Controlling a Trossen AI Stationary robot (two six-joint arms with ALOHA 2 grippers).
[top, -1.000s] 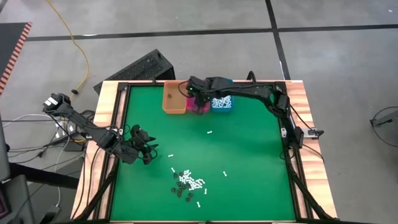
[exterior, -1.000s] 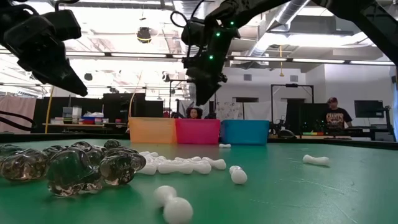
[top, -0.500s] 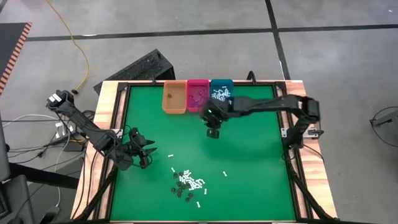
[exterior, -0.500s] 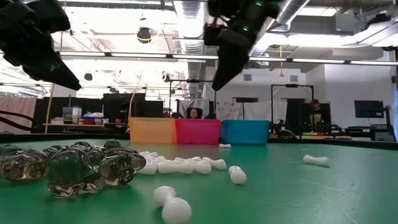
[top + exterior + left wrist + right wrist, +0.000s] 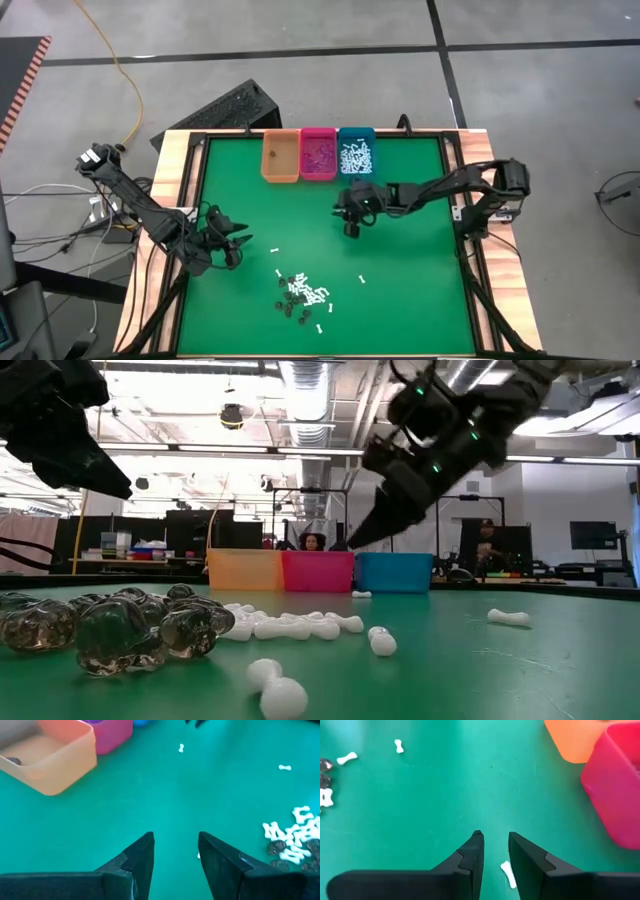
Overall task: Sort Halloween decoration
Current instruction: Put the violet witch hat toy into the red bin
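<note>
The right claw (image 5: 495, 851), slightly open and empty, is hovering beside a white stick (image 5: 508, 874); next it probably needs lowering around it. The left claw (image 5: 175, 851) is waiting, open and empty.

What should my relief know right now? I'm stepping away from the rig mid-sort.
Right end effector: open, empty, low over a lone white bone piece near the bins.
Left end effector: open, empty, at the mat's left edge.
Done: white pieces in the teal bin, purple bits in the pink bin, one dark bit in the orange bin.
Left: the mixed pile near the front, plus scattered white strays.
</note>
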